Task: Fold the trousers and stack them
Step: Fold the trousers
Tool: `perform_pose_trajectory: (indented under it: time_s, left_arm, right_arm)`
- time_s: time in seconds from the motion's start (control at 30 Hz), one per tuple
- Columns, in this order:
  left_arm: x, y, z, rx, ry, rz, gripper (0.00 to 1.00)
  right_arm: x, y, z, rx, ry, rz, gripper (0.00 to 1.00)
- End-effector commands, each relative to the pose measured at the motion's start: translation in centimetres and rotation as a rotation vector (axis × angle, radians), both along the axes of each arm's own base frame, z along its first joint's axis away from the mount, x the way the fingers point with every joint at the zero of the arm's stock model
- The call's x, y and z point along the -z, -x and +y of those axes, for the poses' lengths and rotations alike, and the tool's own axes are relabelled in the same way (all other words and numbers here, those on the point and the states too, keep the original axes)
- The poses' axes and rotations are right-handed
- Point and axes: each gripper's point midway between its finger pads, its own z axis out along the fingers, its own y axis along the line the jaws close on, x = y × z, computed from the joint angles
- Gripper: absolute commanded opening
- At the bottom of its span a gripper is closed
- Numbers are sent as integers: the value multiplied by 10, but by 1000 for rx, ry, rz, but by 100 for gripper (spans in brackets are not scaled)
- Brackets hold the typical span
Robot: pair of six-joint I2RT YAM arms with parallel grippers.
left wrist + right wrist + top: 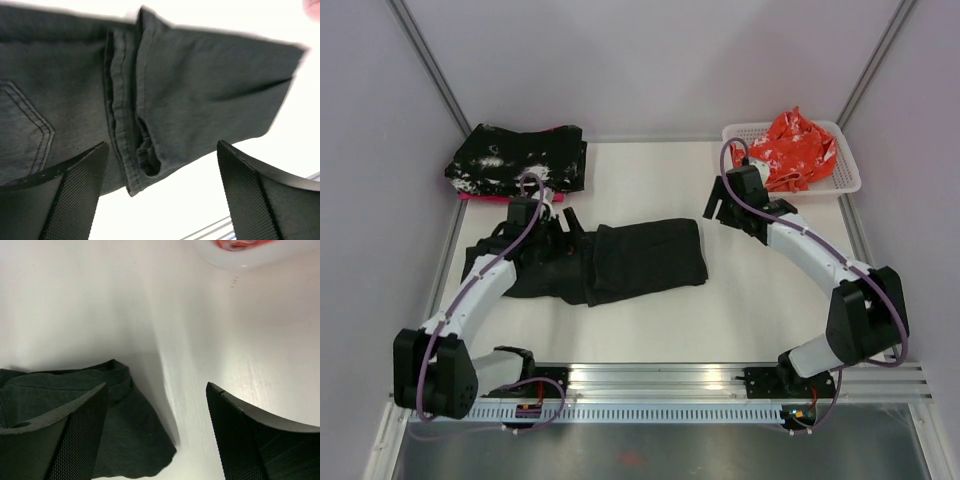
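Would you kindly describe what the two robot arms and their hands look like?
The left arm and right arm have white link shells, chunky black joint housings and a purple cable looping along each. The left hand and right hand each carry two broad black fingers with a finely dotted, mesh-like surface.

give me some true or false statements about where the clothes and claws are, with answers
1. The trousers lie on the table. True.
2. The right claw is shut on the trousers. False: it is open, gripping nothing.
3. The orange-red cloth sits in the white basket. True.
4. The left claw grips the speckled cloth. False: it is open above the trousers.
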Motion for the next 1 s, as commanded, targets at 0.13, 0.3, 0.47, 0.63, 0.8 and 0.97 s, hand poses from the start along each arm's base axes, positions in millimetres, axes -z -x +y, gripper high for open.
perform_pose_trajectory:
  time_s: [0.13,0.3,0.47,0.63,0.8,0.97]
  left_arm:
    - [38,-8,-33,18,-102,90,87]
    - [62,-2,-41,-4,-122,143,81]
    - [76,0,-48,-4,-88,161,72]
    - [80,3,-51,28,-89,158,59]
    - [82,7,-52,37,-79,162,55]
    - [82,9,-51,38,-77,166,34]
  right_arm:
    - [-12,27,-24,42,-13,-47,85]
    - [-1,34,-17,31,-53,-11,85]
    - [1,37,-20,41,-54,-8,85]
    - [8,45,-22,49,-51,21,85]
    - [26,62,-30,69,-45,57,85]
    - [27,70,-33,80,-52,55,85]
